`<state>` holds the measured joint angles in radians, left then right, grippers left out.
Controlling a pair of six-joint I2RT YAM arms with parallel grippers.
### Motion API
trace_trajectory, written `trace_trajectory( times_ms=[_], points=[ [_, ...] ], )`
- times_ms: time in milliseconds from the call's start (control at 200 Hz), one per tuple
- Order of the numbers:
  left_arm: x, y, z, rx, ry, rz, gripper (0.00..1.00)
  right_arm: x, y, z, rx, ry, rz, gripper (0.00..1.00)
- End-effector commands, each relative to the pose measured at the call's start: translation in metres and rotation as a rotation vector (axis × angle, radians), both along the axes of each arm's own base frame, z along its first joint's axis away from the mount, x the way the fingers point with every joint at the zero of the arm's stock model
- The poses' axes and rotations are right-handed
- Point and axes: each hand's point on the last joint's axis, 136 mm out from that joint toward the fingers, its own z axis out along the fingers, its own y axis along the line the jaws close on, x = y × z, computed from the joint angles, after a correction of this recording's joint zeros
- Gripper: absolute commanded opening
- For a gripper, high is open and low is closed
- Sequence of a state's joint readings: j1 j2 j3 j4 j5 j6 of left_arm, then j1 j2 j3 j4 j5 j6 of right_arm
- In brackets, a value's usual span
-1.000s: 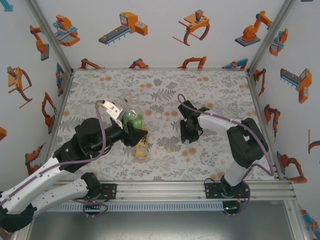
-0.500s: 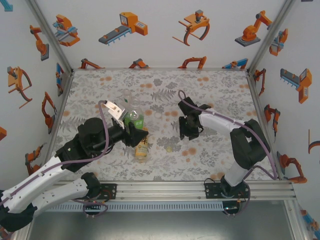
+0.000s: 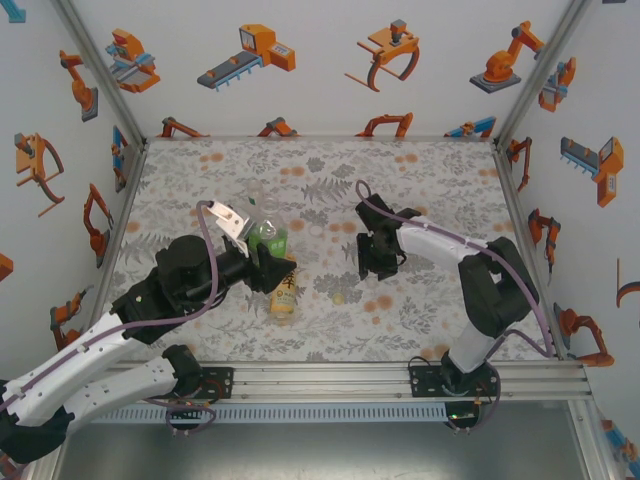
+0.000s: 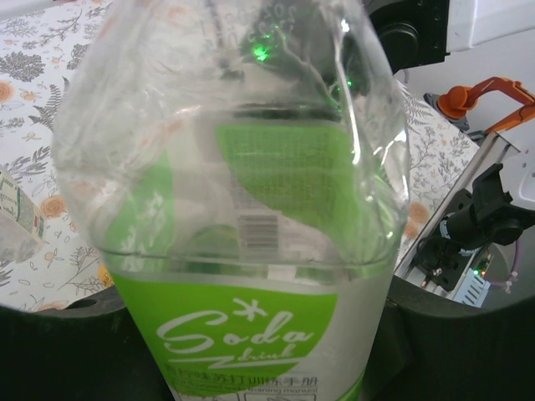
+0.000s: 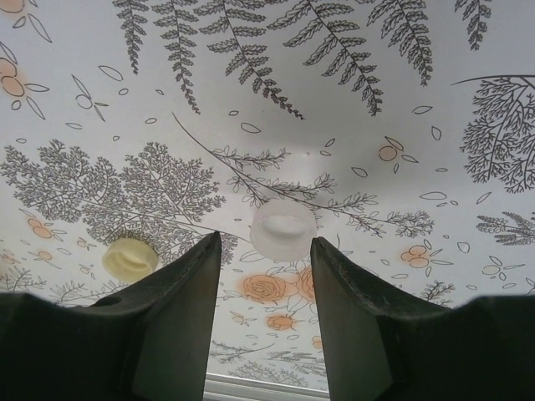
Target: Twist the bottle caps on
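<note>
My left gripper (image 3: 262,262) is shut on the green bottle (image 3: 270,240), holding it above the table. In the left wrist view the green bottle (image 4: 251,251) stands close up between the dark fingers (image 4: 468,334), its "Soda drink" label facing the camera. The amber bottle (image 3: 284,291) stands upright just below it. A clear bottle (image 3: 254,203) stands behind. My right gripper (image 5: 266,244) is open low over the table, and the white cap (image 5: 283,228) lies just beyond its fingertips. A pale yellow cap (image 5: 129,257) lies to the left of that one, and in the top view the same cap (image 3: 339,297) sits near my right gripper (image 3: 372,268).
The flowered table mat (image 3: 430,190) stretches bare across the back and right. White walls with robot pictures enclose three sides. An aluminium rail (image 3: 400,375) carrying both arm bases runs along the near edge.
The right gripper's jaws have spread slightly and it has edged a little away from the near edge. The left arm and the green bottle have barely moved.
</note>
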<state>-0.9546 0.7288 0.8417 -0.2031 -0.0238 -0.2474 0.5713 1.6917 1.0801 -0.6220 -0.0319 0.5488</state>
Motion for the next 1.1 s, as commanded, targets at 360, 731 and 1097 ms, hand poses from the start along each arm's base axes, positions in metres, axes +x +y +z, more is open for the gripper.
trace_trajectory(
  times_ms=[360,731,1097],
  points=[
    [0.003,0.0,0.0,-0.014,0.014,0.015,0.0,-0.012,-0.004,-0.024,-0.023,0.048,-0.003,0.46],
    [0.005,-0.002,-0.001,-0.009,0.017,0.015,0.0,-0.01,-0.004,-0.024,-0.026,0.043,-0.001,0.4],
    [0.004,0.0,-0.003,-0.006,0.02,0.021,0.0,-0.014,0.008,-0.024,0.058,0.06,-0.016,0.26]
  ],
)
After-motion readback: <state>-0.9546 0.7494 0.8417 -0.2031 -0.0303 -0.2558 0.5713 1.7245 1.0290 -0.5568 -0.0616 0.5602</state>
